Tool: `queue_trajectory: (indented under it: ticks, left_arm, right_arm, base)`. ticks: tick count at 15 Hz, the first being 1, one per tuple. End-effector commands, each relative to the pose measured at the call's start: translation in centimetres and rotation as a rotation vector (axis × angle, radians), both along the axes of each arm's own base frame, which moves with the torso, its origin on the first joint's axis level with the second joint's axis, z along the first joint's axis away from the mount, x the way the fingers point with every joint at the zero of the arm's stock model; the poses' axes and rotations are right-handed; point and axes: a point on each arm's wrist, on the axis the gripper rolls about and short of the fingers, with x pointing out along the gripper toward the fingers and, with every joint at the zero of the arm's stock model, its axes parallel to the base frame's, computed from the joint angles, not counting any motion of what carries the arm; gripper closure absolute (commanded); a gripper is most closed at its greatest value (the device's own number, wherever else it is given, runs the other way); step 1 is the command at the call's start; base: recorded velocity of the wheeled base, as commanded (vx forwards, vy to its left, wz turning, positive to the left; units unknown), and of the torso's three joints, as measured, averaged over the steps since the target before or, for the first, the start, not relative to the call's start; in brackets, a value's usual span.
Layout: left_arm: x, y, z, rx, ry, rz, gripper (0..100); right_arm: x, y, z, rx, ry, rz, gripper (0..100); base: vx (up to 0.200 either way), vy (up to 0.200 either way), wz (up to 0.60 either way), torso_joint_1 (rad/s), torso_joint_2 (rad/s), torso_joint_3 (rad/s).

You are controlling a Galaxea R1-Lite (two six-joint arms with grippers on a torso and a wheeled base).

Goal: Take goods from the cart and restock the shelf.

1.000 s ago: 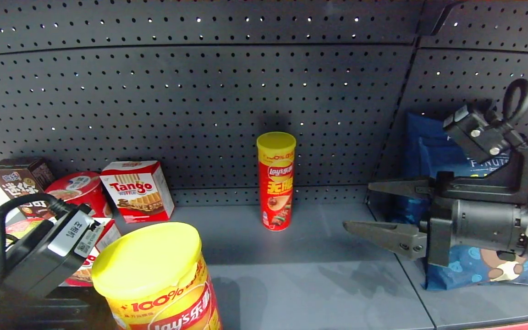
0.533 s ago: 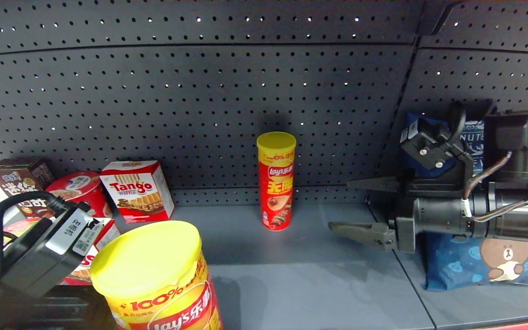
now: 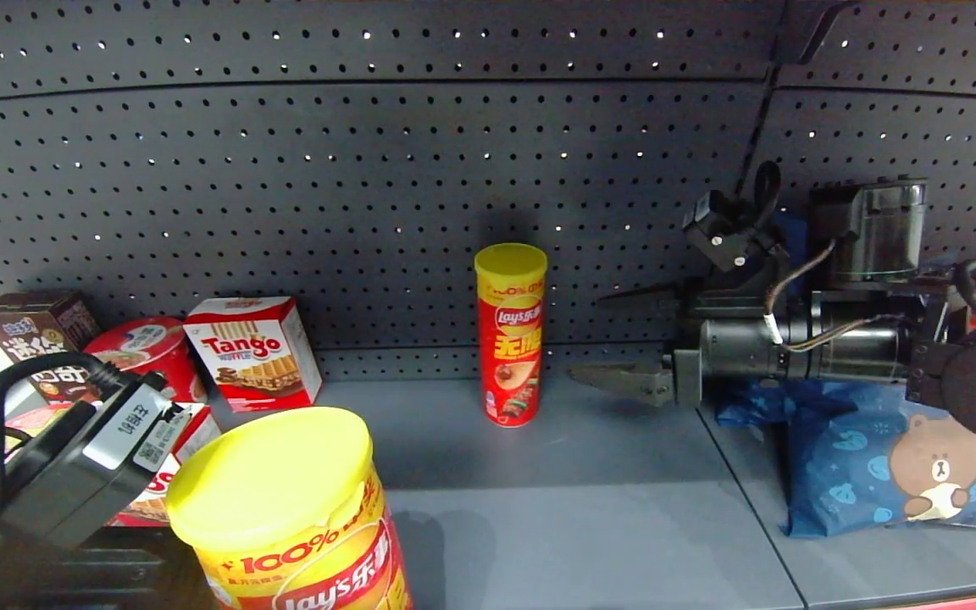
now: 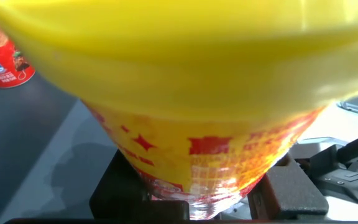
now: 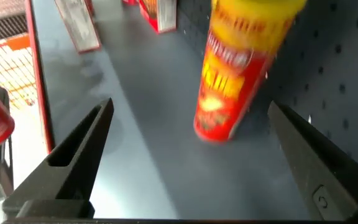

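Note:
A red chips can with a yellow lid [image 3: 511,335] stands upright at the back of the grey shelf [image 3: 590,525]. My right gripper [image 3: 591,337] is open just to its right, at mid-can height, one finger above the other and not touching the can. In the right wrist view the same can [image 5: 235,81] stands just beyond the spread fingers [image 5: 73,162]. At the shelf's front left, my left gripper [image 4: 197,202] is shut on a second chips can with a yellow lid [image 3: 285,508], held upright by its lower body.
A wafer box [image 3: 255,352], a red bowl [image 3: 145,343] and a brown box [image 3: 39,330] stand at the back left. A blue bag with a bear [image 3: 869,457] lies on the right. A pegboard wall [image 3: 369,169] closes the back.
My right gripper has moved left and deeper into the shelf, closing in on the standing can, still open. The left gripper and its can have stayed put.

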Motion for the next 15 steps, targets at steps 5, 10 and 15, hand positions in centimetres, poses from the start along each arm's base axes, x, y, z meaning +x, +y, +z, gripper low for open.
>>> queue_trajectory:
  ticks: [5,10,15]
  left_arm:
    - [-0.1,0.1,-0.3,0.003,0.009,-0.004,100]
    - [0.0,0.0,-0.1,0.0,0.007,-0.005,100]
    - [0.0,0.0,-0.2,0.001,0.01,-0.003,100]
  right_arm:
    - [2.6,0.1,-1.3,0.002,0.018,0.007,0]
    - [4.0,0.6,-1.6,0.014,0.021,0.037,0]
    - [5.4,0.8,-2.2,0.015,0.025,0.034,0]
  base:
    - [0.0,0.0,0.0,0.0,0.0,0.0]
    - [0.0,0.0,0.0,0.0,0.0,0.0]
    - [0.0,0.0,0.0,0.0,0.0,0.0]
